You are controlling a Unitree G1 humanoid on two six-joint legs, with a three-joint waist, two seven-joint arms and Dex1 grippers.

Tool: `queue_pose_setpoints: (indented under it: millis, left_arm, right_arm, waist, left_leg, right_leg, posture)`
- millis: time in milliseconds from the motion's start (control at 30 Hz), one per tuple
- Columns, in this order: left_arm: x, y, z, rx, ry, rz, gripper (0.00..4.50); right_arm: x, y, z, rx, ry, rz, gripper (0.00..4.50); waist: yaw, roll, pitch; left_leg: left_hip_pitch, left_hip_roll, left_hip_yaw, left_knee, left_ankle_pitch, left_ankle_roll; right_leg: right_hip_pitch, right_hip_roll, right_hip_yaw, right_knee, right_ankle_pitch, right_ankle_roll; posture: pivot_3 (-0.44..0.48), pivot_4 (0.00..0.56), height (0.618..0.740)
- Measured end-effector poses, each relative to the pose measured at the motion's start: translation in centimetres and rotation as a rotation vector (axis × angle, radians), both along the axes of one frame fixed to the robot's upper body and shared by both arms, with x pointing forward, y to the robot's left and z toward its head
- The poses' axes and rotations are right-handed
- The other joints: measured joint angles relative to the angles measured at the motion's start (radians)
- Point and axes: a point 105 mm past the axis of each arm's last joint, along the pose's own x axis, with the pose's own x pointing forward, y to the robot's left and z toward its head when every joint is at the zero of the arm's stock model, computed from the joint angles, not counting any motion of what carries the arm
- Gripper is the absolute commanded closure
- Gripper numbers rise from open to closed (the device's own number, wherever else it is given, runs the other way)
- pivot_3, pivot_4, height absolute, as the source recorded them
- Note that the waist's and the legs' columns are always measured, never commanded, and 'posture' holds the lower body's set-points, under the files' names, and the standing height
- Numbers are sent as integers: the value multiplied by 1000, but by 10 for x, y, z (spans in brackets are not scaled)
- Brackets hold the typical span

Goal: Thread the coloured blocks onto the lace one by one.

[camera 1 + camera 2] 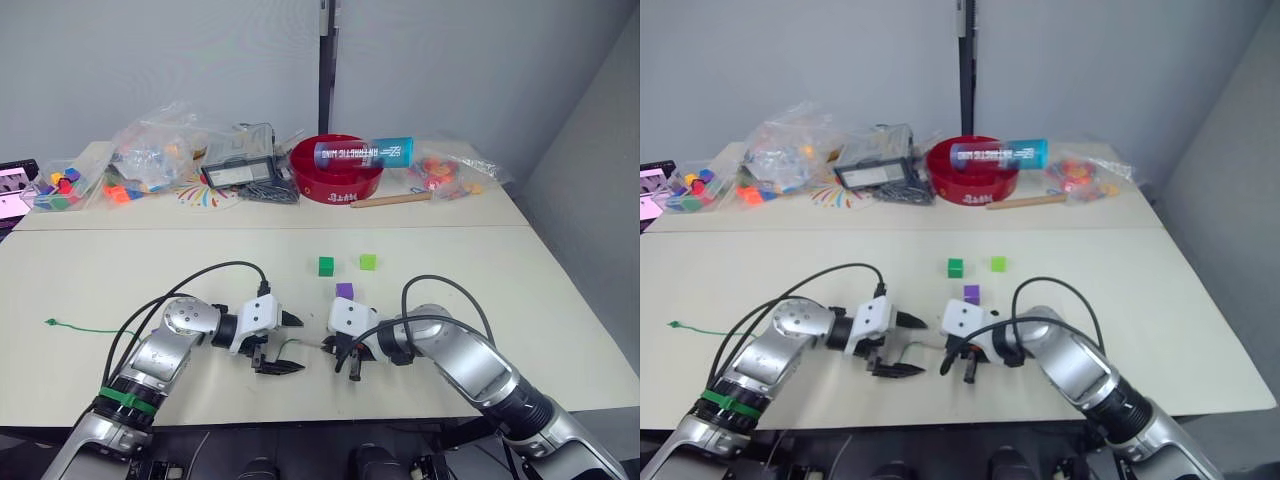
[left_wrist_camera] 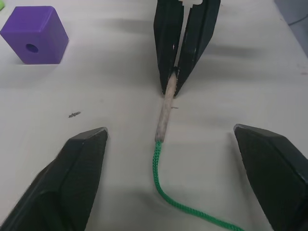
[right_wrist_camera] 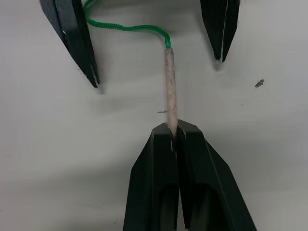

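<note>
Lace (image 1: 90, 329) first: its knotted end lies far out beyond my left fingers, and the green string runs along the bench (image 1: 500, 260) to pass between them. My left gripper (image 2: 168, 159) is spread wide, one finger on each side of the string, touching nothing. The pale stiff tip (image 2: 166, 113) lies flat on the bench, reaching from between those fingers to my right gripper (image 3: 174, 132), which is clenched on the tip's far end.

To do this step well, I judge I should keep the right pinch firm, lift the tip just clear of the bench, and close the left fingers on the string right behind the tip, so the stiff part stands free for a hole.

No block is on the lace yet. A purple block (image 1: 345, 291) sits just beyond my right fingers, its hole showing on one side; the dark green (image 1: 326, 266) and light green (image 1: 368, 262) blocks lie farther out.
</note>
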Motion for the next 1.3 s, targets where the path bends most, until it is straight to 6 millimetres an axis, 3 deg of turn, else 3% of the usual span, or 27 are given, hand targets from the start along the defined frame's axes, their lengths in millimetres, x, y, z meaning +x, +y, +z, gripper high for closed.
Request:
queue_pose_setpoints:
  millis: [333,700,967,1133,1300]
  left_arm:
    - [2,-5,0,-26,6,-3,4483]
    - [1,-5,0,-25,13,-11,4483]
    - [0,-5,1,-38,19,-11,4500]
    - [0,-4,1,-39,19,-7,4500]
    - [-1,-3,-1,-40,23,-3,4500]
  right_arm:
    - [0,1,0,1,0,2,4500]
    - [0,1,0,-5,-7,4,4500]
    - [-5,-6,3,62,16,-32,1781]
    - [-3,-25,20,165,32,-105,74]
    - [32,-49,56,386,-64,-364,29]
  waist:
    - [-1,0,0]
    - [0,0,0]
    - [1,0,0]
    - [2,0,0]
    - [0,0,0]
  left_leg:
    - [0,0,0,0,0,0]
    - [0,0,0,0,0,0]
    - [0,0,-1,0,0,0]
    - [0,0,-1,0,0,0]
    - [0,0,-1,0,0,0]
  right_leg:
    - [0,0,0,0,0,0]
    - [0,0,0,0,0,0]
    - [0,0,0,0,0,0]
    - [0,0,0,0,0,0]
    - [0,0,0,0,0,0]
  posture:
    - [0,150,731]
    - [0,150,731]
    - [0,150,731]
    - [0,150,731]
    - [0,150,731]
